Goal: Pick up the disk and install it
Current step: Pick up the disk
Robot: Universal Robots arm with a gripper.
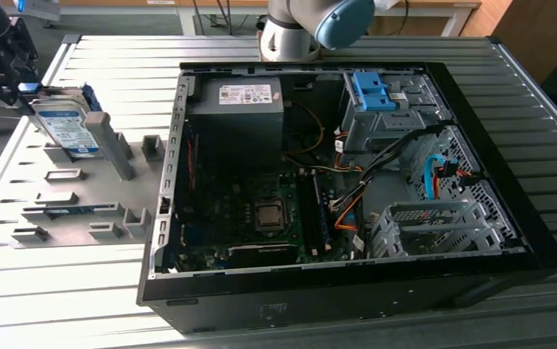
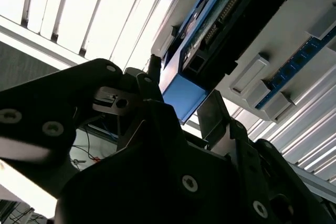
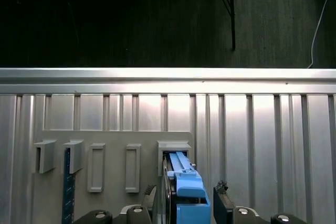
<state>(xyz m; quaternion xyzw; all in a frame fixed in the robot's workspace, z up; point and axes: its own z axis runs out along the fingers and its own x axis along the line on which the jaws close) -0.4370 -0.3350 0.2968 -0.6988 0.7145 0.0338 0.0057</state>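
- the disk [image 1: 65,129] stands on edge in a slot of a grey holder plate [image 1: 75,190], which lies on the ribbed metal table [image 1: 123,52] at the exterior view's left, beside the open computer case [image 1: 307,305].
- its white-and-blue label faces the exterior view, and a grey upright post of the plate stands just beside it.
- the gripper [image 3: 185,190] is at the disk's upper end. in both wrist views one finger is on each side of the blue rail, and the rail's end sits between the fingers [image 2: 212,111].
- the jaws are parted a little wider than the disk is thick. in the first wrist view a thin strip of plate shows between each finger and the disk, so nothing is clamped.
- the disk is not lifted; its lower end sits in the slot of the plate.
- other slots and small grey brackets on the plate lie well apart from the disk.
- inside the case, a bare blue bracket [image 1: 374,91] sits on the metal drive cage at the far corner, and a big grey box [image 1: 235,120] with a white sticker sits near the far wall.
- the arm's base [image 1: 303,25] rises from the table behind the case.
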